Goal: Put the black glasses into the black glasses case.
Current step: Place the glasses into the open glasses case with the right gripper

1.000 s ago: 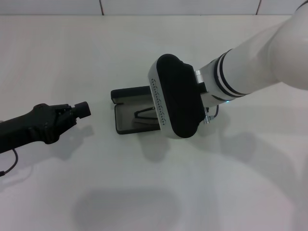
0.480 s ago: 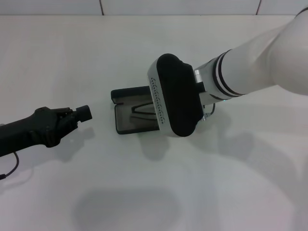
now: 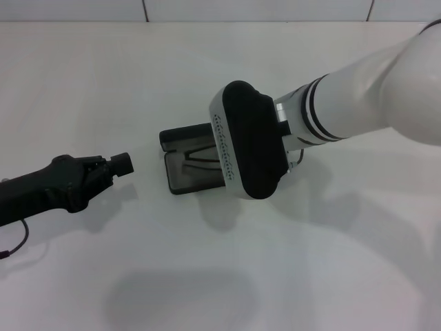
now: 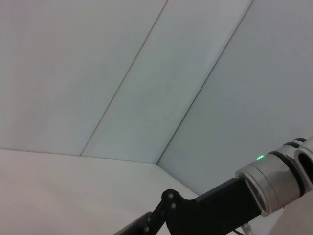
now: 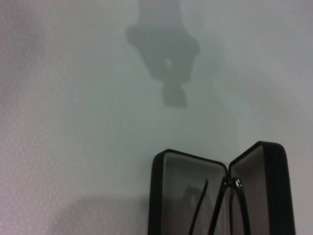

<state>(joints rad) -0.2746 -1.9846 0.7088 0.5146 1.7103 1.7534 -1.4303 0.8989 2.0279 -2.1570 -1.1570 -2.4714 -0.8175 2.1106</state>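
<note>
Right gripper (image 3: pixel 238 162) directly over open black glasses case (image 3: pixel 180 141), black glasses (image 5: pixel 222 205) lengthwise in or just over it; jaws hidden, cannot tell if holding them; left gripper (image 3: pixel 118 163) parked aside

Left arm: black, stretched low from the near left, pointing inward.
Left claw (image 3: pixel 120 163): at its tip, hanging free.
Right arm: white, reaching in from the far right, its black-faced wrist turned downward.
</note>
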